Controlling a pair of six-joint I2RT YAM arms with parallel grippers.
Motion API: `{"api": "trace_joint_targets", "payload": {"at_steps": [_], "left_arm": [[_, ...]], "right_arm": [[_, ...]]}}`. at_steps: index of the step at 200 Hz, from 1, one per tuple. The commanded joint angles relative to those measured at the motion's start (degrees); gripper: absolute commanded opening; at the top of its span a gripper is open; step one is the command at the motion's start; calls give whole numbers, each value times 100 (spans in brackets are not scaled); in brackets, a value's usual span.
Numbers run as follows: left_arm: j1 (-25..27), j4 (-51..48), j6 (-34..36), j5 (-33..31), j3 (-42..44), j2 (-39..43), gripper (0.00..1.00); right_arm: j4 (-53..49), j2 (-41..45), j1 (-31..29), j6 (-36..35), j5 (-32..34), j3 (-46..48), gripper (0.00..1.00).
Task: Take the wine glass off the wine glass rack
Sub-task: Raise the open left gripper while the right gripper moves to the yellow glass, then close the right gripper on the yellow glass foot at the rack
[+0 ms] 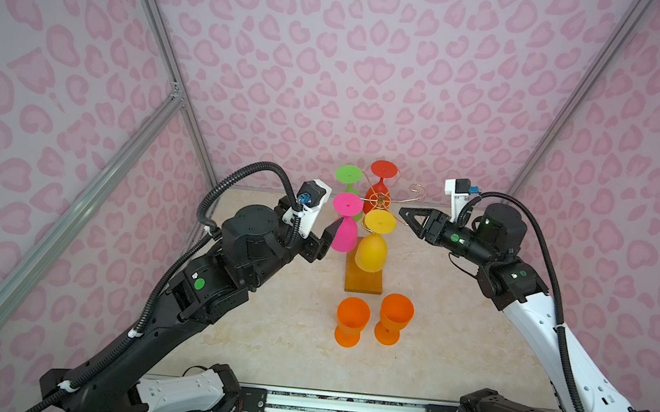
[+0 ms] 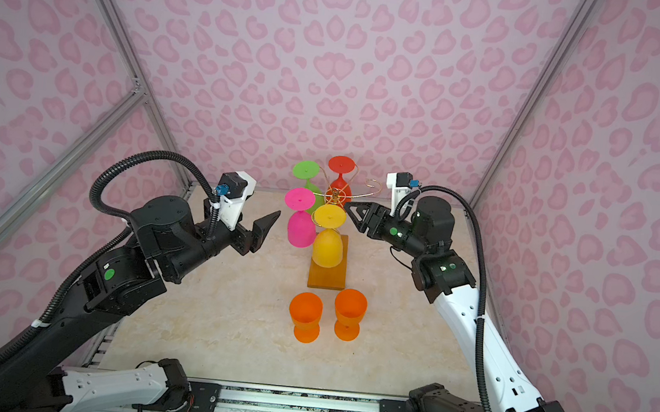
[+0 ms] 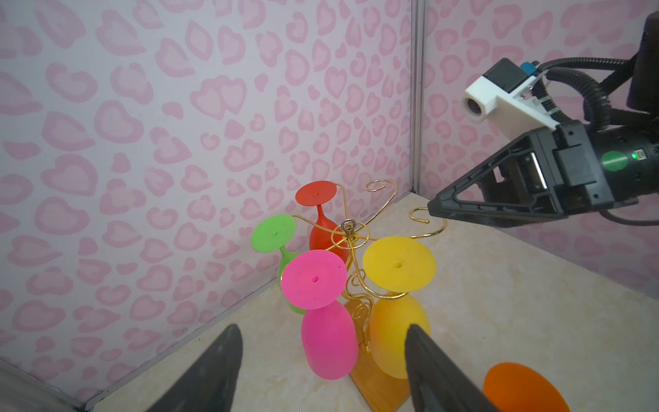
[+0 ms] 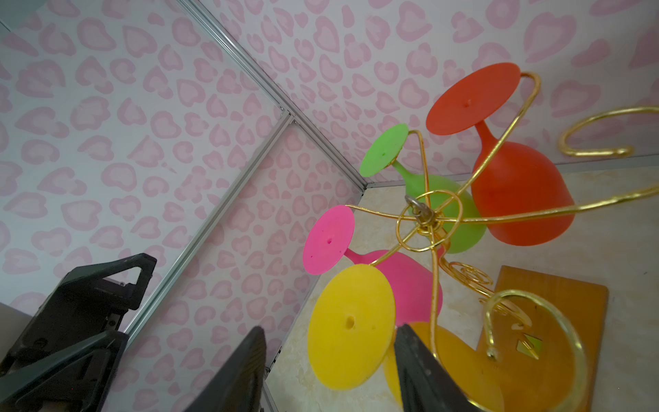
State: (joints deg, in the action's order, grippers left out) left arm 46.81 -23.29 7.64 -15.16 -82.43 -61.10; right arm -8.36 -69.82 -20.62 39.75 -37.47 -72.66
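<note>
Hanging upside down from the thin gold wire wine glass rack (image 1: 362, 283) on its amber wooden base are a pink plastic wine glass (image 1: 344, 235), a yellow plastic wine glass (image 1: 371, 255), a green plastic wine glass (image 1: 349, 174) and a red plastic wine glass (image 1: 383, 168). The rack stands near the middle of the far edge of the beige marble-look bench (image 1: 264, 334). Two upright orange plastic wine glasses (image 1: 352, 318) stand between the base and the near edge. The left gripper (image 2: 270, 221), jaws apart and empty, hovers well short of the pink bowl without touching it. The right gripper (image 1: 408, 217), also parted and empty, points at the yellow glass's foot.
</note>
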Motion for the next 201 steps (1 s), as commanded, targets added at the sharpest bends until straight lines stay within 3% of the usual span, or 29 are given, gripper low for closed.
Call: {"api": "trace_joint_targets", "payload": {"at_steps": [1, 99, 171, 201], "left_arm": [[-277, 411, -368, 63, 176, 20, 75], [-723, 457, -641, 652, 377, 2, 75], [-778, 483, -658, 797, 443, 10, 75], [-787, 499, -650, 788, 474, 10, 75]], "right_arm": [[-254, -176, -119, -213, 60, -56, 59], [-167, -522, -293, -143, 135, -105, 58], [-183, -655, -328, -116, 99, -217, 35], [-128, -655, -333, -56, 83, -199, 30]]}}
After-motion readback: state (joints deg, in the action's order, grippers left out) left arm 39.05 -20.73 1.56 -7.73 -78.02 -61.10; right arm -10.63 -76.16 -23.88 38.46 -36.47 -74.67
